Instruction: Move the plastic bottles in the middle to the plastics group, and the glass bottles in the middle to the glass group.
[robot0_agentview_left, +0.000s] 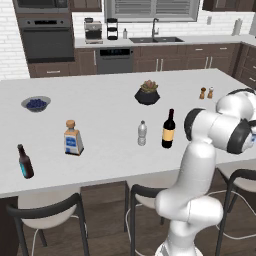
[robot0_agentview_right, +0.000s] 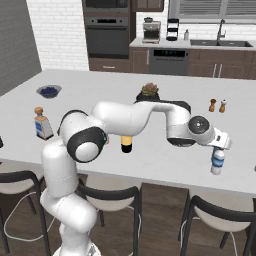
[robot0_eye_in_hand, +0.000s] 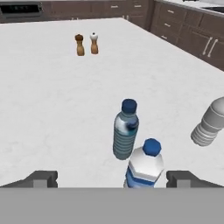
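Observation:
My gripper (robot0_eye_in_hand: 113, 178) (robot0_agentview_right: 220, 146) is open over the counter's right end, fingers wide apart. Between them stands a clear plastic bottle with a blue label (robot0_eye_in_hand: 144, 168) (robot0_agentview_right: 217, 161), touched by neither finger. Just beyond it stands the teal-blue tinted bottle (robot0_eye_in_hand: 125, 130) of the plastics group. In the middle of the counter remain a plain clear plastic bottle (robot0_agentview_left: 142, 133) and the tall dark glass wine bottle (robot0_agentview_left: 169, 129), whose yellow label (robot0_agentview_right: 127, 144) peeks from under my arm. The glass group is at the left: a squat corked bottle (robot0_agentview_left: 73, 138) (robot0_agentview_right: 43, 123) and a small brown bottle (robot0_agentview_left: 25, 162).
A greyish ribbed bottle-like thing (robot0_eye_in_hand: 210, 122) shows at the right edge of the hand view. Salt and pepper shakers (robot0_eye_in_hand: 86, 43) (robot0_agentview_right: 217, 105) stand farther back. A potted plant (robot0_agentview_left: 148, 93) and a blue bowl (robot0_agentview_left: 36, 103) sit on the counter. Stools (robot0_agentview_left: 47, 215) line its near edge.

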